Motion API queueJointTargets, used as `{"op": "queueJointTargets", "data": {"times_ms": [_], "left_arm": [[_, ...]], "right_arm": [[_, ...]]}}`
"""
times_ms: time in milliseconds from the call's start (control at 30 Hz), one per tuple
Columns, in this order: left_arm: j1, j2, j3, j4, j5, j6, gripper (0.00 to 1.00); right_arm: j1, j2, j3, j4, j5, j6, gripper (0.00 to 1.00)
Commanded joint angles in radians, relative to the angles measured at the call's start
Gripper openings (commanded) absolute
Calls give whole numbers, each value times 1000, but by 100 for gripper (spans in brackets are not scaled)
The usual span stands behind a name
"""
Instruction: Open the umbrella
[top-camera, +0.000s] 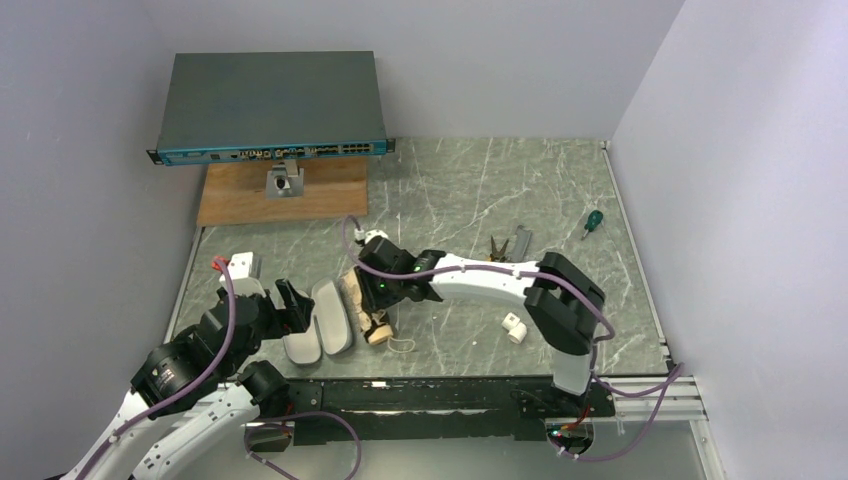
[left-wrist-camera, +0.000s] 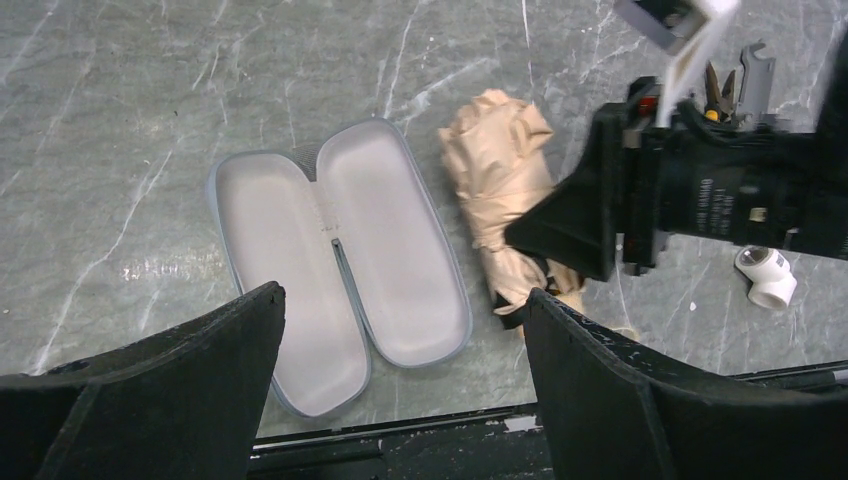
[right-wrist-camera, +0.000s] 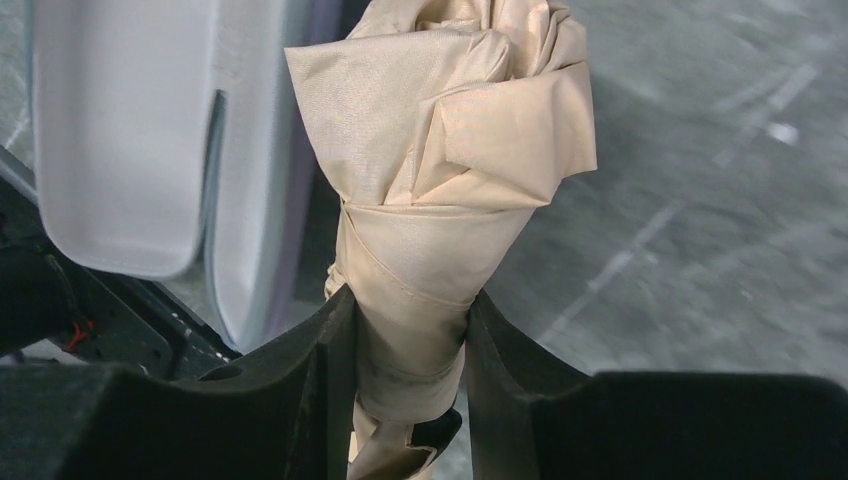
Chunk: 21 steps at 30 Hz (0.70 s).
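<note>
The folded cream-beige umbrella (top-camera: 361, 298) is held just above the marble table, its tan handle (top-camera: 377, 333) toward the near edge. My right gripper (top-camera: 378, 293) is shut on the strapped middle of the umbrella (right-wrist-camera: 420, 260), whose bunched fabric fans out beyond the fingertips (right-wrist-camera: 335, 345). In the left wrist view the umbrella (left-wrist-camera: 500, 170) is right of the open case, with the right gripper (left-wrist-camera: 590, 225) on it. My left gripper (top-camera: 290, 305) is open and empty, above the near end of the case; its fingers (left-wrist-camera: 200, 350) frame that view.
The open lavender-grey case (top-camera: 318, 320), also in the left wrist view (left-wrist-camera: 340, 260), lies left of the umbrella. A white pipe fitting (top-camera: 514, 327), pliers (top-camera: 498, 247), a screwdriver (top-camera: 592, 222), a network switch (top-camera: 268, 108) on a wooden board, and the table's near rail (top-camera: 450, 395).
</note>
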Motion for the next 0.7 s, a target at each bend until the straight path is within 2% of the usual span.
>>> {"op": "queueJointTargets", "data": {"times_ms": [0, 100, 133, 233, 333, 367, 667], "left_arm": [[4, -14, 10, 2, -21, 0, 91], [4, -8, 11, 4, -22, 2, 91], [3, -3, 11, 3, -21, 2, 91], [3, 7, 14, -1, -22, 0, 91], [3, 10, 15, -4, -22, -4, 91], [4, 9, 14, -4, -23, -5, 91], [3, 13, 15, -8, -28, -10, 91]], "right_arm": [[-62, -168, -88, 35, 62, 26, 17], [-99, -214, -166, 27, 89, 67, 18], [-109, -224, -191, 27, 86, 78, 22], [-139, -239, -252, 25, 70, 97, 51], [-164, -253, -287, 14, 66, 98, 95], [-171, -260, -290, 6, 66, 87, 99], [-180, -387, -334, -56, 137, 65, 100]]}}
